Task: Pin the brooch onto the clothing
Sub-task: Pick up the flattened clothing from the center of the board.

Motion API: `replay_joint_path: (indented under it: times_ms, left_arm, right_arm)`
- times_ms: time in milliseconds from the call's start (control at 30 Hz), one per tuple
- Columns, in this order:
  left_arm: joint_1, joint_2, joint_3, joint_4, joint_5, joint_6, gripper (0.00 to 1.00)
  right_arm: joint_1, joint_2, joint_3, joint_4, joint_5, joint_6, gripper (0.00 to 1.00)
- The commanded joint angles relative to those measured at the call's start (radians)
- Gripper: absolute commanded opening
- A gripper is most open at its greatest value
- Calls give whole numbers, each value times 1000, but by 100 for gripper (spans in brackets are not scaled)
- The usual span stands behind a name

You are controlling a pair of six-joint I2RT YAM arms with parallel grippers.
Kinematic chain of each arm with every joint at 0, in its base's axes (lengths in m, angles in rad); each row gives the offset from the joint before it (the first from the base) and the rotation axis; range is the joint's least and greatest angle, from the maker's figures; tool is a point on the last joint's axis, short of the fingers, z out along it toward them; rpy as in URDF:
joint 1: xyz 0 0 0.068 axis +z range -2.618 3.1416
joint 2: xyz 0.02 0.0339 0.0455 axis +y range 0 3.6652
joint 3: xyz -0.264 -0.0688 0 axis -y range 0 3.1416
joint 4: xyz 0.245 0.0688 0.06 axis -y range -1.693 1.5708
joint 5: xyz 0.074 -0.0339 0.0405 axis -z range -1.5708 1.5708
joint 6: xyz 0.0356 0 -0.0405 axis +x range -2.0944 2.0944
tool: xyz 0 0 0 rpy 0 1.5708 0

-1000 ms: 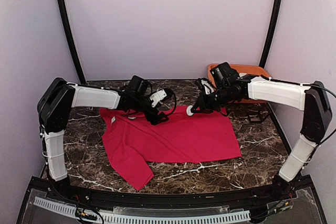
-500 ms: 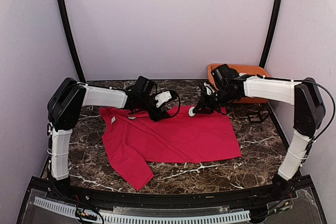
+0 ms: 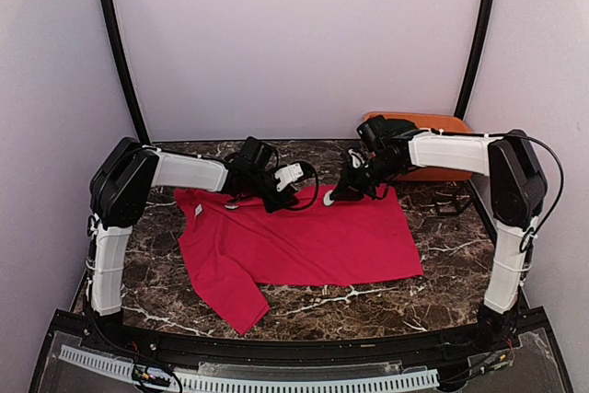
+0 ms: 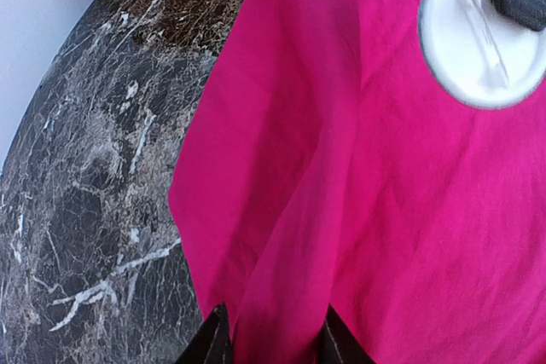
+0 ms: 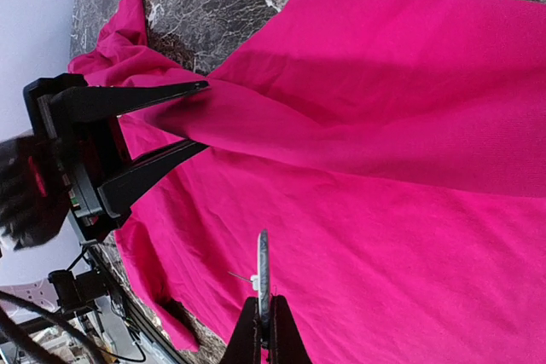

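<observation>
The clothing, a red T-shirt (image 3: 304, 236), lies spread on the marble table. My left gripper (image 3: 282, 198) reaches over its far edge. In the left wrist view its two dark fingertips (image 4: 213, 343) squeeze a raised fold of the red cloth (image 4: 281, 296) between them. My right gripper (image 3: 340, 189) is shut on the brooch (image 3: 329, 198), a flat white disc. The disc appears edge-on in the right wrist view (image 5: 263, 270), its thin pin sticking out sideways just above the shirt. The left wrist view shows the brooch (image 4: 478, 40) face-on over the cloth.
An orange tray (image 3: 437, 122) stands at the back right corner, behind the right arm. A black wire-like object (image 3: 451, 200) lies on the marble to the right of the shirt. Pale walls close in the table on three sides.
The left gripper's fingers have narrowed onto a fold at the shirt's far edge. The right arm has swung inward, carrying the brooch a little left, toward that fold.
</observation>
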Motion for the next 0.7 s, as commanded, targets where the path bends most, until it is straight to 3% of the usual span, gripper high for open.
replay_joint_path:
  times_ms: [0, 133, 200, 500, 567, 667]
  left_arm:
    - [-3, 13, 31, -15, 43, -8, 25]
    - [-2, 15, 37, -26, 70, -12, 5]
    - [-2, 13, 40, -40, 98, -11, 1]
    - [-2, -17, 9, -48, 194, 12, 2]
    - [-3, -25, 2, -37, 198, 8, 10]
    - [-2, -29, 0, -24, 208, -1, 13]
  right_arm:
    - [4, 46, 55, -24, -30, 42, 0]
    - [5, 83, 89, -38, -40, 59, 0]
    - [6, 101, 111, -44, -47, 69, 0]
    - [5, 188, 211, -91, -23, 93, 0]
    - [5, 202, 226, -100, -23, 95, 0]
    - [6, 216, 237, -104, -27, 96, 0]
